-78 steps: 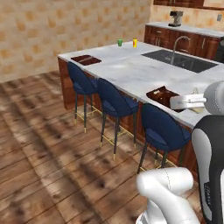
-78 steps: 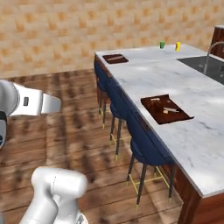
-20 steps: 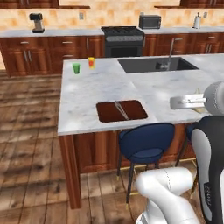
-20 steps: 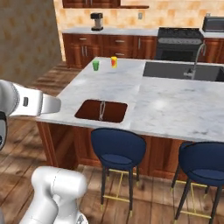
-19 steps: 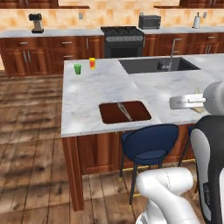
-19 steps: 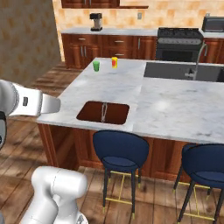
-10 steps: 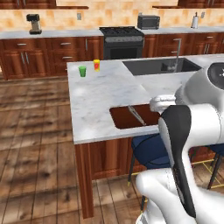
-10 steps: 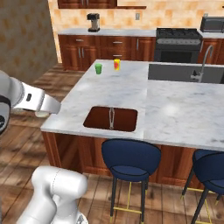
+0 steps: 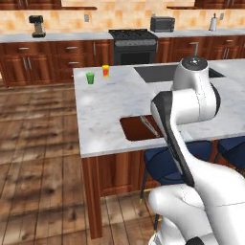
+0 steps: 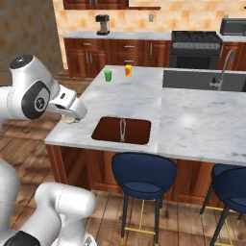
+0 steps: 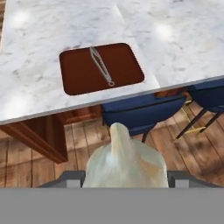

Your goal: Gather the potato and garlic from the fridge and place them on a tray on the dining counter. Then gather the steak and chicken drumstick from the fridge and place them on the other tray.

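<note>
Base has swung round to face the counter (image 10: 202, 120) | tray (image 11: 100, 68) now straight ahead, tongs (image 11: 101, 65) on it | gripper (image 11: 124, 177) clamped on garlic (image 11: 124, 164), short of counter edge | next: reach over tray, release

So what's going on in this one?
The robot arm is carrying the garlic in its pincer, held in the air short of the dining counter. A brown tray with tongs lying on it sits near the counter's edge, above a blue stool. The garlic is not yet on the tray.
</note>
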